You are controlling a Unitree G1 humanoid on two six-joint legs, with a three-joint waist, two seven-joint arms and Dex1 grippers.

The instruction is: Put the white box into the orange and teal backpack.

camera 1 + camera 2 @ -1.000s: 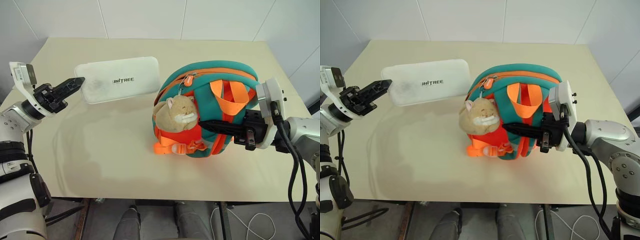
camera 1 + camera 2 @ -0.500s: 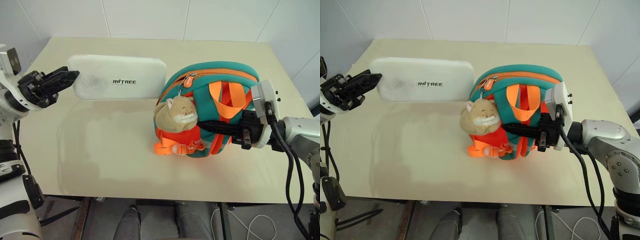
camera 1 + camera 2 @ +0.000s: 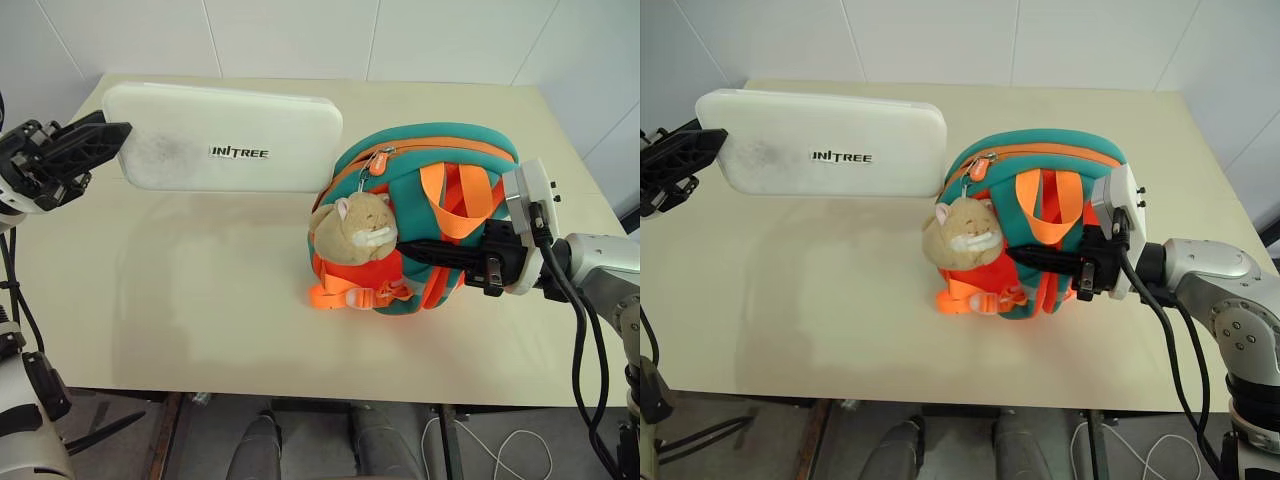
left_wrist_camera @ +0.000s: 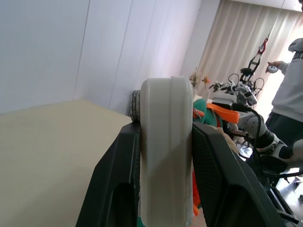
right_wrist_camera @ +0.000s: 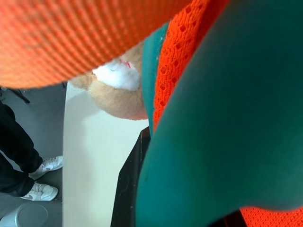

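The left gripper [image 3: 100, 145] is clamped on one short end of the flat white plastic box with rounded corners [image 3: 225, 150], holding it clear of the pale rectangular table [image 3: 200, 300] — the box's other end hangs just beside the backpack's upper left. The small rounded orange and teal fabric backpack [image 3: 420, 215] stands on the table, a tan plush animal toy [image 3: 352, 228] on its front. On the backpack's right, the right gripper [image 3: 415, 250] is closed, its black fingers pushed in among the orange straps [image 3: 450, 205]; what exactly they pinch I cannot tell. So the pick-up looks done — no open mouth shows on the backpack, and the box remains outside it.
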